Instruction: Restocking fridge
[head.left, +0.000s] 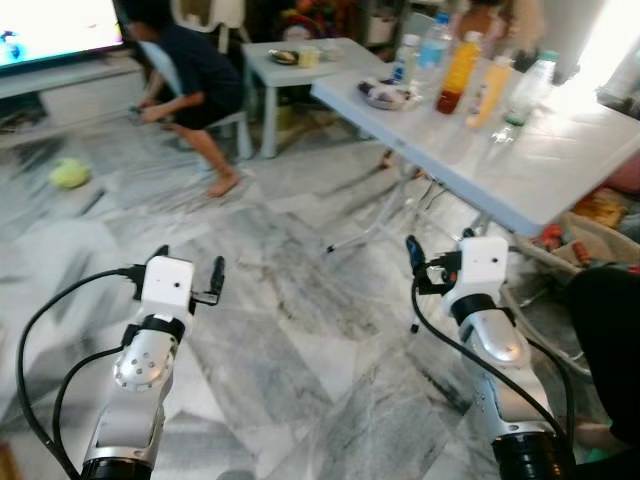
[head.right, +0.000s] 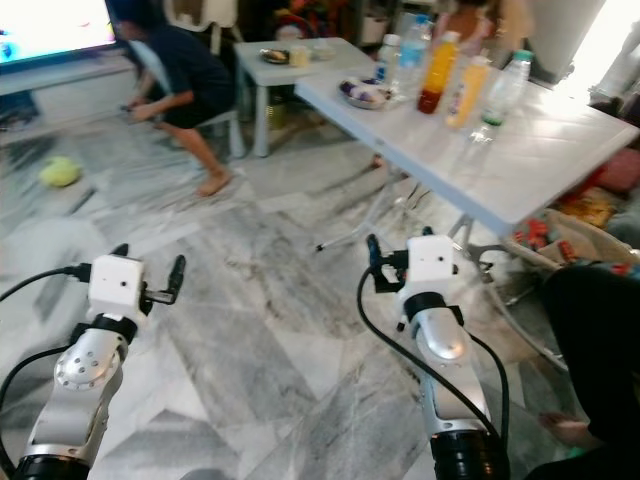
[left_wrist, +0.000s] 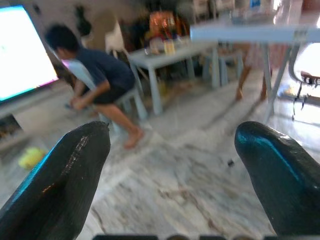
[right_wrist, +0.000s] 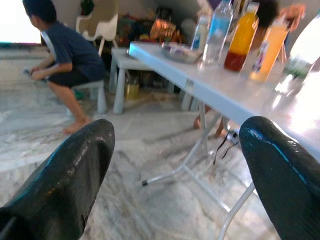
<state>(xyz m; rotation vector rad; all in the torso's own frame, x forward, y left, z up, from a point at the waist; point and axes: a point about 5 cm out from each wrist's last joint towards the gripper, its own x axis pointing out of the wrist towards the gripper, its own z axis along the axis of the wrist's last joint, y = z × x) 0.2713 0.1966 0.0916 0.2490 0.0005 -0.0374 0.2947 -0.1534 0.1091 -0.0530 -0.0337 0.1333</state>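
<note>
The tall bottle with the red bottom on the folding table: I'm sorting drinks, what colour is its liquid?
Orange, darkening to red at the base of the bottle; clearest in the right wrist view.

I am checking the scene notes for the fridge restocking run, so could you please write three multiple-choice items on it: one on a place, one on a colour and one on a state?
1. Where do the drink bottles stand?
A. On the white folding table
B. On the marble floor
C. On the small table by the seated person

2. What colour is the liquid in the tallest juice bottle?
A. Green
B. Orange
C. Purple

3. How are the two grippers?
A. Both open and empty
B. Both shut on bottles
C. Left shut on a plate

Answers:
1. A: the drink bottles stand in a cluster on the white folding table.
2. B: the juice bottle is filled with orange liquid, darker near its base.
3. A: the left gripper and right gripper have their fingers spread over the floor with nothing between.
</note>
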